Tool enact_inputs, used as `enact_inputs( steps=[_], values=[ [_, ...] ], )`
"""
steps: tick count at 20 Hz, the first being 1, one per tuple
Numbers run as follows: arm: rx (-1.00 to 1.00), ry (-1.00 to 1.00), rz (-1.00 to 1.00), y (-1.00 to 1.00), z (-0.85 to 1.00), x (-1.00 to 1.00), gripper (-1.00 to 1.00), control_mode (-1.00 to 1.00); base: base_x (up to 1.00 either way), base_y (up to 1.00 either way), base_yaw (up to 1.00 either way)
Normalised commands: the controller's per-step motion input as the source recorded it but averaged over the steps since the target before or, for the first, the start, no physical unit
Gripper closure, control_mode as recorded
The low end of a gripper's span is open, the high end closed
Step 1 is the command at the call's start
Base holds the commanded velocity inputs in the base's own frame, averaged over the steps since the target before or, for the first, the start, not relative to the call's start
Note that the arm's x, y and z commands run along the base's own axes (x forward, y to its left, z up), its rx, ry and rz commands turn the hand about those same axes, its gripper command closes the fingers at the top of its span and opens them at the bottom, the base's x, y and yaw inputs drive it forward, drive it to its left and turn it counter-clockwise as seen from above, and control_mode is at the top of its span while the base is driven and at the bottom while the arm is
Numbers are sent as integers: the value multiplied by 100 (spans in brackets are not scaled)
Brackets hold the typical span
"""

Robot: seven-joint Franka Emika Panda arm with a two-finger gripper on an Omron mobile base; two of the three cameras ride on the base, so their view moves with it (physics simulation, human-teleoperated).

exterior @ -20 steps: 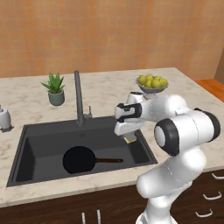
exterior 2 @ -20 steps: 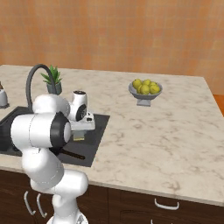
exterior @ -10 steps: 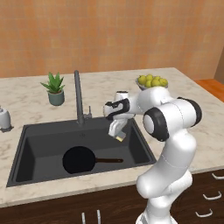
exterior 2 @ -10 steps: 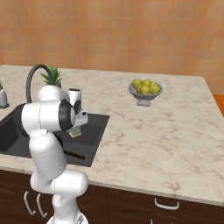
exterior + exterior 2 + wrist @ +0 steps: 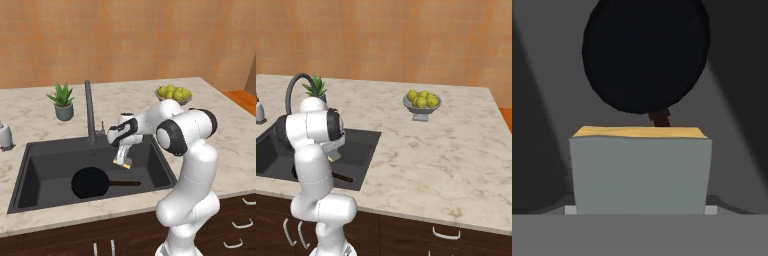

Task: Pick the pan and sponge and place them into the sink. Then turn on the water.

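holding the sponge (image 5: pixel 123 160) above the sink (image 5: pixel 45 150), your hand (image 5: pixel 123 156) grips its two ends; it's light and squashy, so ease off near the pan (image 5: pixel 90 182).

Kitchen, marble counter (image 5: pixel 45 102), dark sink (image 5: pixel 50 165) with gooseneck faucet (image 5: pixel 90 112), fruit bowl (image 5: pixel 421 104), drawers (image 5: pixel 446 235)

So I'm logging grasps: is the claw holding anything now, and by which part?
Yes: the claw holds the sponge by its two ends, above the sink.
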Motion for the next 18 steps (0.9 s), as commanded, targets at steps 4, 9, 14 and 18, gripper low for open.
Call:
enact_inputs(
  steps=[4, 9, 14, 18],
  values=[
    [13, -9, 16, 20, -76, 10, 100, -100, 0, 0, 0],
    [18, -10, 15, 5, -44, 2, 100, -100, 0, 0, 0],
    [6, -4, 2, 35, -5, 32, 100, -100, 0, 0, 0],
    [1, -3, 0, 42, 0, 34, 100, -100, 0, 0, 0]
  ],
)
